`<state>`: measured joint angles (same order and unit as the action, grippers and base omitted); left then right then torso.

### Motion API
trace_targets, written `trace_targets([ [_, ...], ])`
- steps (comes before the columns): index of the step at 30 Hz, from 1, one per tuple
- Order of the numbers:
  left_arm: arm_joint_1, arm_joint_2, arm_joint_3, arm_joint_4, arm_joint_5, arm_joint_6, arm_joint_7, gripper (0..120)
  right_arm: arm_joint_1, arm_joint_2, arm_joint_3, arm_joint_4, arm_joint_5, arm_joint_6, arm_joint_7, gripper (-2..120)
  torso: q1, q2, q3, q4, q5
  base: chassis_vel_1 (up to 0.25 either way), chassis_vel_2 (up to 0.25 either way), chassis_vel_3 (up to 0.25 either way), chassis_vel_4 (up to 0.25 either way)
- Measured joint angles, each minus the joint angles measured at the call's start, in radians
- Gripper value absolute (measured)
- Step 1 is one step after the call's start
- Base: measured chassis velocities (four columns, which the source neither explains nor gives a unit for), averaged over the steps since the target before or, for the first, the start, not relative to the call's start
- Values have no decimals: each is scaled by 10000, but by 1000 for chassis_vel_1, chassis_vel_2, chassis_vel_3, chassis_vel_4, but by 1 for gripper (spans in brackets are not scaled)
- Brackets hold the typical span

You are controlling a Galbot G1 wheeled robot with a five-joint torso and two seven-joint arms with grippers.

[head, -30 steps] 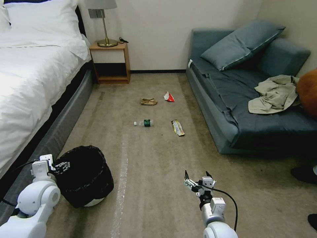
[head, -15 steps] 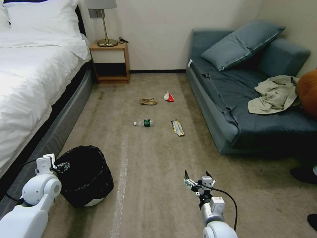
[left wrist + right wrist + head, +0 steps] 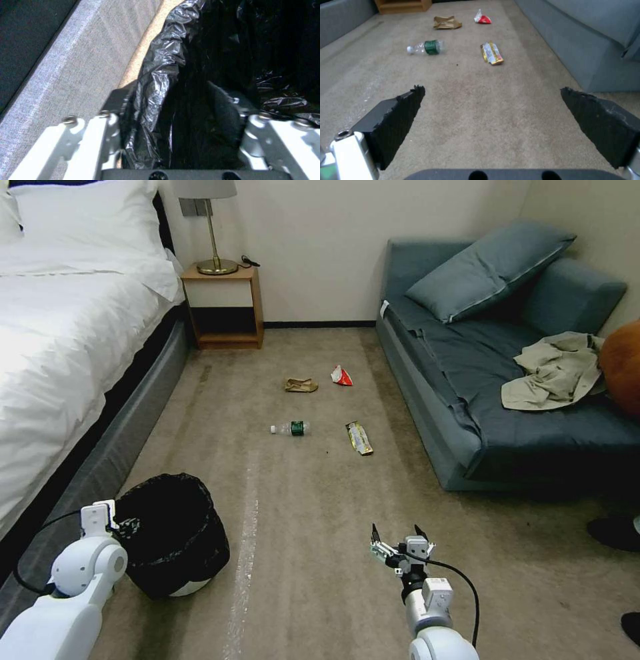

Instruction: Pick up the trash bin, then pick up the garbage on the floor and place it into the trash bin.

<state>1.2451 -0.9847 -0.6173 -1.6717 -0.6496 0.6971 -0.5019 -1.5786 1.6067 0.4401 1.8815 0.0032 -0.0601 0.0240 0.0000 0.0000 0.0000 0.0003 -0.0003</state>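
The trash bin (image 3: 175,533), lined with a black bag, stands on the carpet at the lower left. My left gripper (image 3: 120,521) is at its left rim. In the left wrist view the gripper (image 3: 173,100) is open, one finger outside the bag-covered rim (image 3: 160,75) and one inside. The garbage lies farther ahead: a clear bottle (image 3: 291,428), a gold wrapper (image 3: 359,438), a brown paper bag (image 3: 301,385) and a red-and-white packet (image 3: 341,375). My right gripper (image 3: 398,537) hangs open and empty above the carpet, well short of the bottle (image 3: 426,47) and wrapper (image 3: 491,53).
A bed (image 3: 60,347) runs along the left, close beside the bin. A wooden nightstand (image 3: 225,307) stands at the back wall. A blue sofa (image 3: 507,380) with a beige garment (image 3: 557,370) lines the right. Open carpet (image 3: 300,500) lies between.
My left wrist has shifted slightly right and down toward the bin, and its fingers have sunk over the rim. The right arm and the litter have not moved.
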Motion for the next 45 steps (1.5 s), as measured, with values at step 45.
trace_targets([
  [45, 62, -15, -289, -2156, 1592, -2021, 1245, 5, 246, 41, -6, 359, 220, -384, -35, 100, 0, 0, 0, -3, 14, 0, 0, 0, 0],
])
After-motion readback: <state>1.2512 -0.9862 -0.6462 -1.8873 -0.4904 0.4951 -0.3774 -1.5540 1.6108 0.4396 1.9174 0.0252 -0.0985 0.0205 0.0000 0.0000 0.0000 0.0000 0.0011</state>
